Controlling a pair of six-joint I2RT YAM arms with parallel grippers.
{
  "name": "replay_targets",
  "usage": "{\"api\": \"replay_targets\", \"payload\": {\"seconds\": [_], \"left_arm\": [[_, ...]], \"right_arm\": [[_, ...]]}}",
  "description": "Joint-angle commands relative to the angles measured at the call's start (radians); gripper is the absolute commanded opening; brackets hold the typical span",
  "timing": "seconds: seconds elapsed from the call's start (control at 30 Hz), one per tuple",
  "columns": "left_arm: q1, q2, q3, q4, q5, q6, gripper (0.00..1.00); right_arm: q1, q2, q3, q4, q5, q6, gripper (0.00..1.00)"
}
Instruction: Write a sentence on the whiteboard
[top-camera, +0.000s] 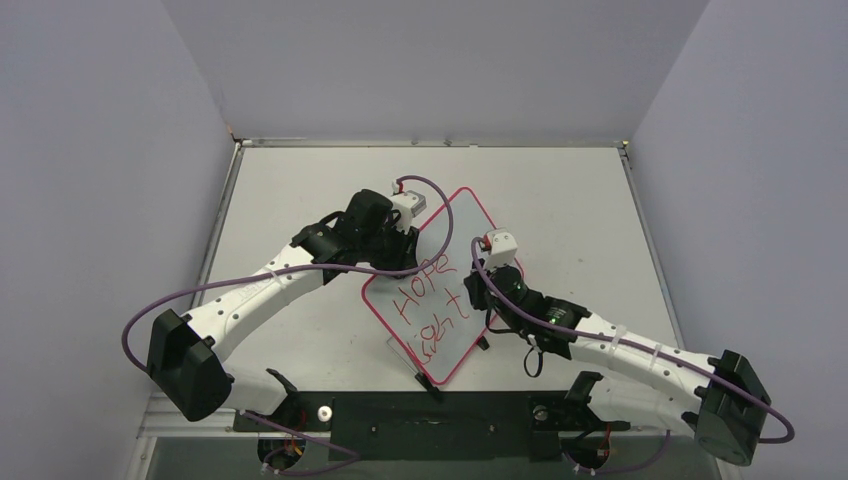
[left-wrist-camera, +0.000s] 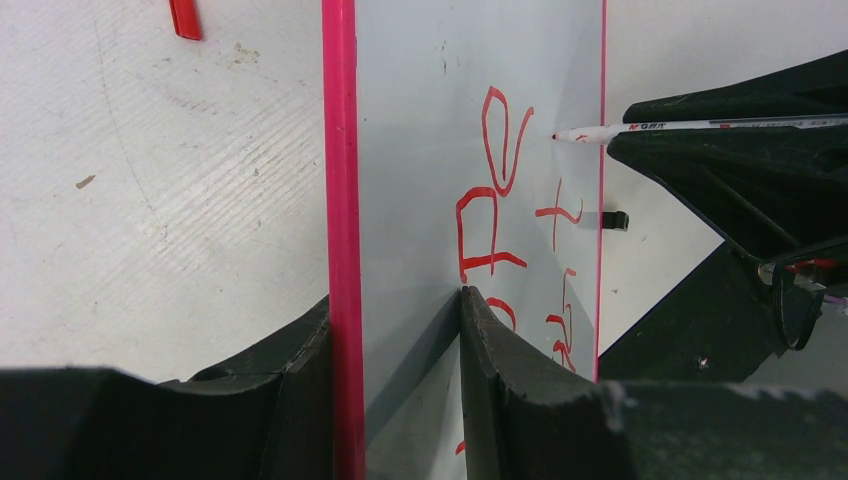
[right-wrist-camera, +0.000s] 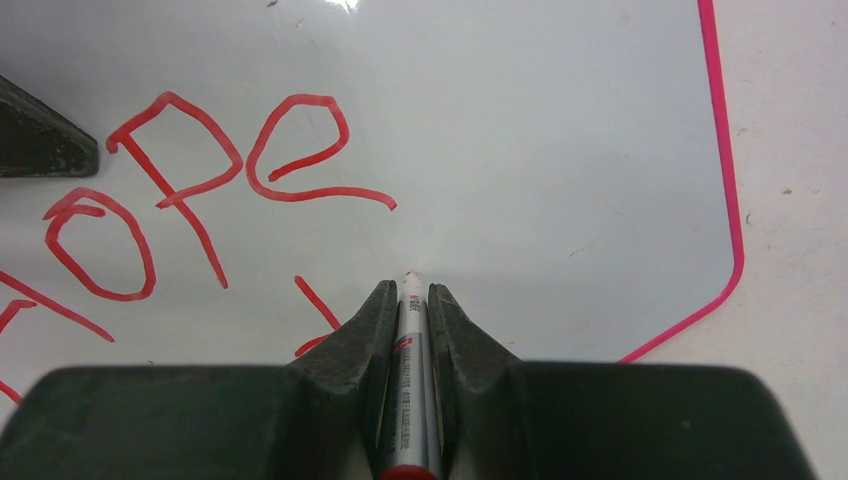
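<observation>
The whiteboard (top-camera: 452, 235) lies slanted in the middle of the table, its pink rim running round it. Red letters of the sentence (top-camera: 428, 300) read "HOPE" with a second scrawled line below. My left gripper (top-camera: 405, 240) is shut on the whiteboard's (left-wrist-camera: 420, 150) left edge. One finger sits behind the rim and the other finger (left-wrist-camera: 490, 350) rests on the white face. My right gripper (right-wrist-camera: 410, 290) is shut on a silver marker (right-wrist-camera: 410, 350). The marker's red tip points at the whiteboard (right-wrist-camera: 560, 150) just past the "t" of the second line. In the left wrist view the marker (left-wrist-camera: 700, 127) has its tip on the board near the right rim.
A red cap (left-wrist-camera: 185, 18) lies on the table (top-camera: 600, 220) left of the board. Two small black pieces (top-camera: 430, 385) lie by the board's near edge. Grey walls close in three sides. My right arm (left-wrist-camera: 740, 190) reaches in from the board's right.
</observation>
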Motion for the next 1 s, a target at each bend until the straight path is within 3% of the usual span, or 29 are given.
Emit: {"api": "replay_targets", "payload": {"seconds": [0.0,0.63,0.97], "left_arm": [[-0.008,0.025,-0.03,-0.114,-0.213,0.173,0.0],[-0.008,0.028,-0.031,-0.114,-0.214,0.173,0.0],[-0.009,0.03,-0.031,-0.116,-0.215,0.17,0.0]], "right_arm": [[-0.007,0.007,-0.017,0.052,-0.02,0.014,0.0],[-0.004,-0.058,-0.115,0.044,-0.116,0.083,0.0],[-0.014,-0.04,-0.122,-0.005,-0.003,0.086,0.0]]}}
